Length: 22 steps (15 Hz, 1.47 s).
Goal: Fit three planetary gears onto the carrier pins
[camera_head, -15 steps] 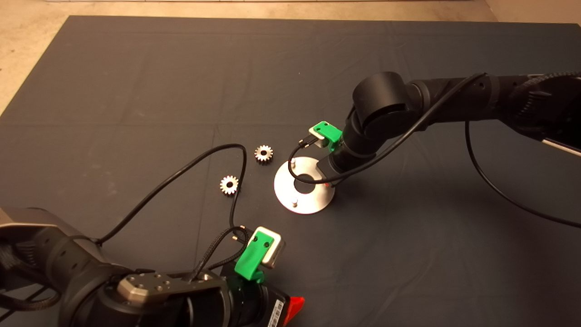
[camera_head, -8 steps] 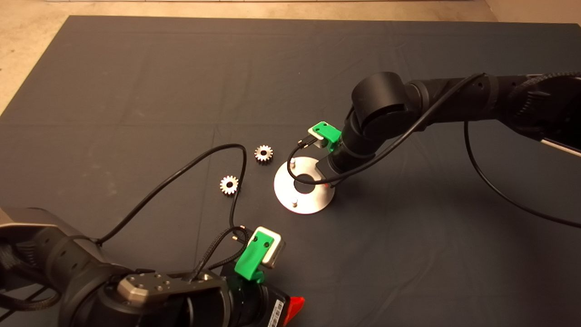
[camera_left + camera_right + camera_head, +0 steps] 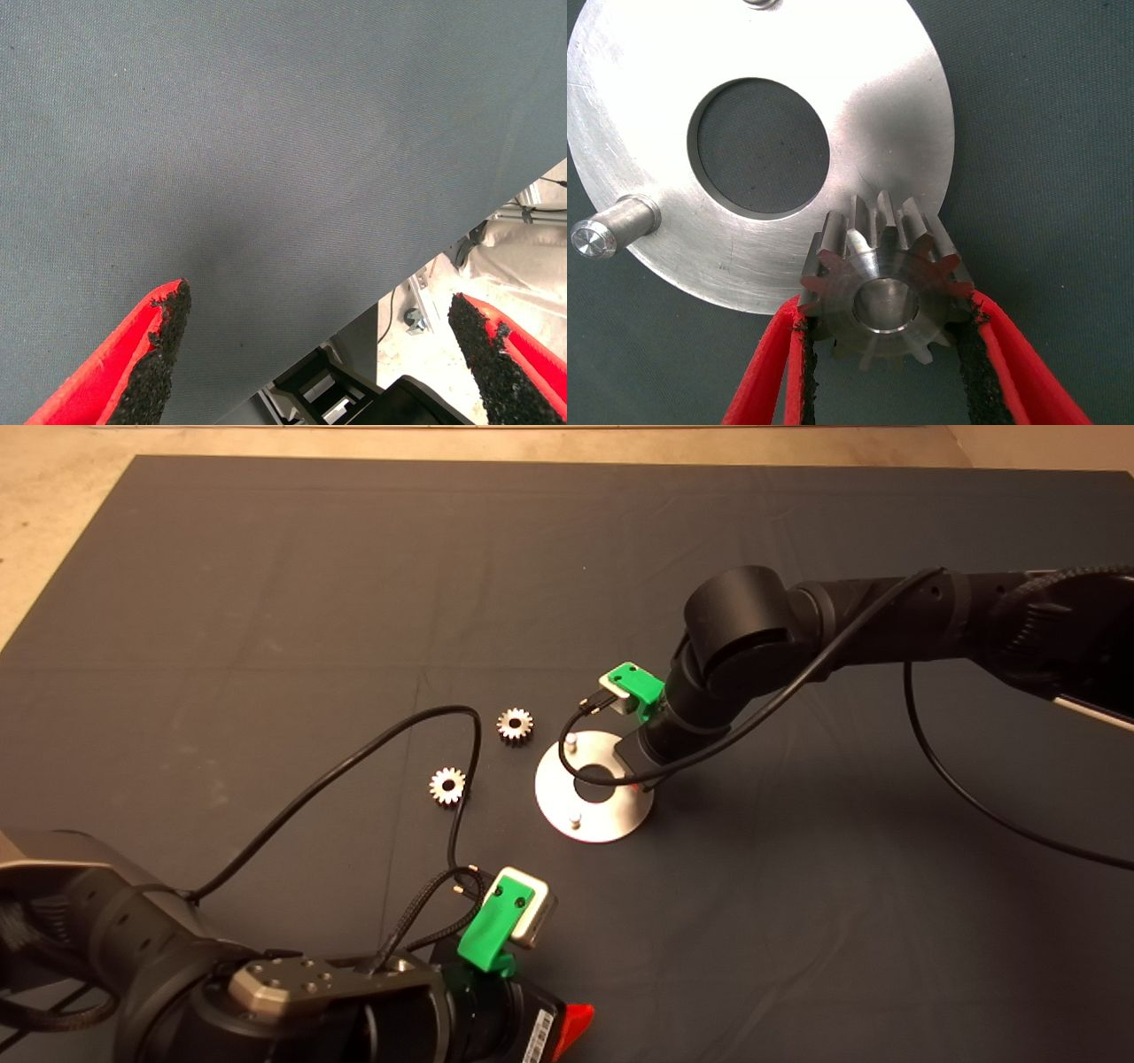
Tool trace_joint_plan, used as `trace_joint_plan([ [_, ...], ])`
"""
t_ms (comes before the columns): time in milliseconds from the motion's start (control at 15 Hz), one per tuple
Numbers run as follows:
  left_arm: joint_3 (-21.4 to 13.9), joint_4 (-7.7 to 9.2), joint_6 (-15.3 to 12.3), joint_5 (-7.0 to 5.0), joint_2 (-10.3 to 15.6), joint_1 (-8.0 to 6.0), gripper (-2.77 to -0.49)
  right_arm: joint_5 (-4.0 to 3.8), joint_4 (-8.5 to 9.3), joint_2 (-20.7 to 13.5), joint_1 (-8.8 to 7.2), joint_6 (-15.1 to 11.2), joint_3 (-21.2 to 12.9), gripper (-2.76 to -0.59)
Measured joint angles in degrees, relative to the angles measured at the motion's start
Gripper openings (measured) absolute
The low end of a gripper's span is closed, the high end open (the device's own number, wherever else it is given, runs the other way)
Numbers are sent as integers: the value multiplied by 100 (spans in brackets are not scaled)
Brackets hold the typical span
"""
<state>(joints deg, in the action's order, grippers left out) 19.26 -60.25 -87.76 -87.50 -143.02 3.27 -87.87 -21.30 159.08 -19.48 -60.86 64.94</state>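
Over disc, right gripper clamping gear

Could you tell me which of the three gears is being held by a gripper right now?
The gear over the disc's edge, pinched by the right gripper; the other two gears lie loose on the mat.

head view: high above, looking down on the table.
left wrist view: close, over the table's edge.
right wrist view: very close, facing down at the disc.
shared: the disc.
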Motion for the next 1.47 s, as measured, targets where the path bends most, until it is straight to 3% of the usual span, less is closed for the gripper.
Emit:
trace_joint_plan([
  [1467, 0, 0, 1, 2, 82, 0, -120, 11, 13, -4, 9, 149, 39, -249],
])
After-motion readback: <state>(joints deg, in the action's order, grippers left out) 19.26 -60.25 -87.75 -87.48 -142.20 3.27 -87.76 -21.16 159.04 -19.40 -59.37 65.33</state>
